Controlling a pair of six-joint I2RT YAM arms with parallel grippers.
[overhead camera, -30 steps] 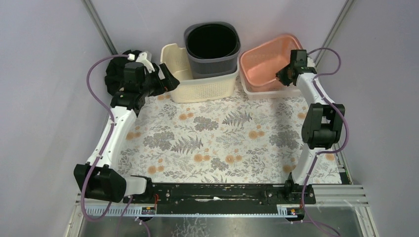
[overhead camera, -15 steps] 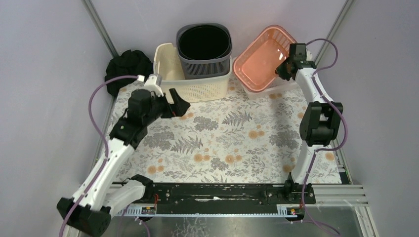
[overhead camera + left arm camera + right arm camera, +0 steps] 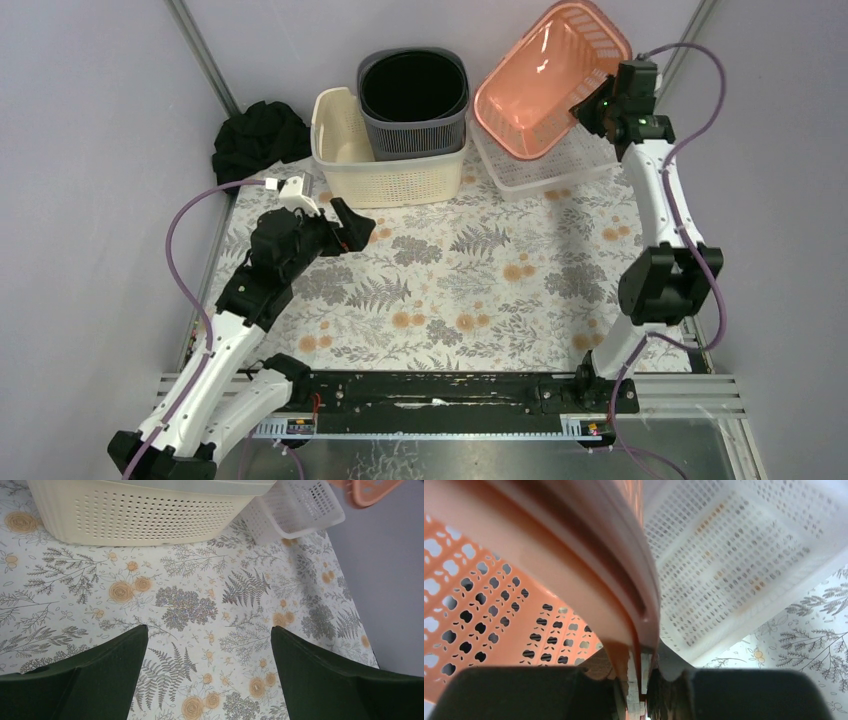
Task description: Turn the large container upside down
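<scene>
The pink perforated basket [image 3: 540,85] hangs lifted and tilted on its edge at the back right, its opening facing left and forward. My right gripper [image 3: 590,108] is shut on its right rim; the right wrist view shows the pink rim [image 3: 574,545] pinched between the jaws of the right gripper [image 3: 639,680]. Below it lies the white perforated basket [image 3: 560,165], also in the right wrist view [image 3: 734,555]. My left gripper [image 3: 355,225] is open and empty above the floral mat, in front of the cream basket [image 3: 400,175]. In the left wrist view the left gripper [image 3: 210,645] frames only bare mat.
A dark grey bin [image 3: 413,95] sits inside the cream basket [image 3: 140,510] at the back centre. A black cloth [image 3: 255,140] lies at the back left. Purple walls enclose the table on the left, back and right. The white basket [image 3: 300,507] stands at the cream one's right.
My right gripper has raised the pink basket out of the white one and tipped it steeper. My left arm has pulled back from the cream basket toward the near left.
</scene>
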